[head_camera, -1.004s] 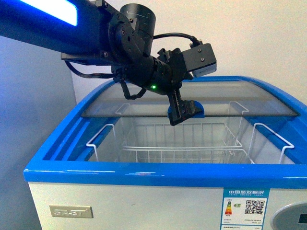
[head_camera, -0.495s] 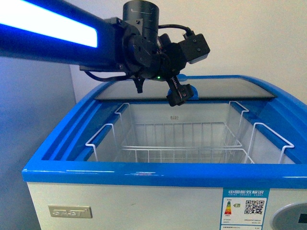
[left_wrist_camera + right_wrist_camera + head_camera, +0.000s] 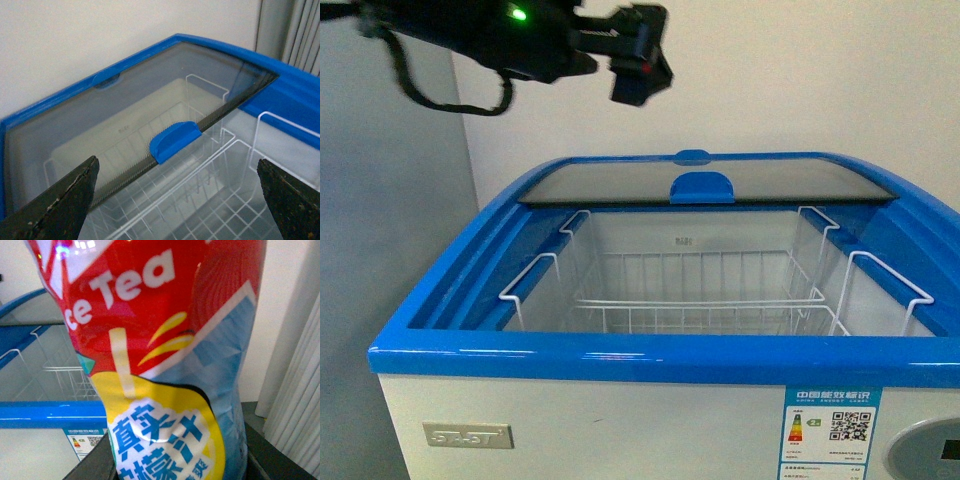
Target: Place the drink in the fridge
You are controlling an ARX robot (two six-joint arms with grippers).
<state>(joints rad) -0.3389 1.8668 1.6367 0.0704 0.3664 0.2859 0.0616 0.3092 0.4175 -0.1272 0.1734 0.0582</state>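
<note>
Left hand (image 3: 176,167) spread wide above fridge (image 3: 282,87); right hand (image 3: 180,462) grips drink (image 3: 160,340).

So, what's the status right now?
Left gripper open, empty, above white chest fridge with blue rim. Right gripper shut on red-and-yellow iced tea bottle. Curved glass lid pushed back, white wire basket unobstructed.

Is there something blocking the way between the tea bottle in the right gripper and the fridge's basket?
Nothing visible does. The glass lid sits at the back, leaving the wire basket uncovered, and the left arm hangs high above the fridge, clear of the opening.
</note>
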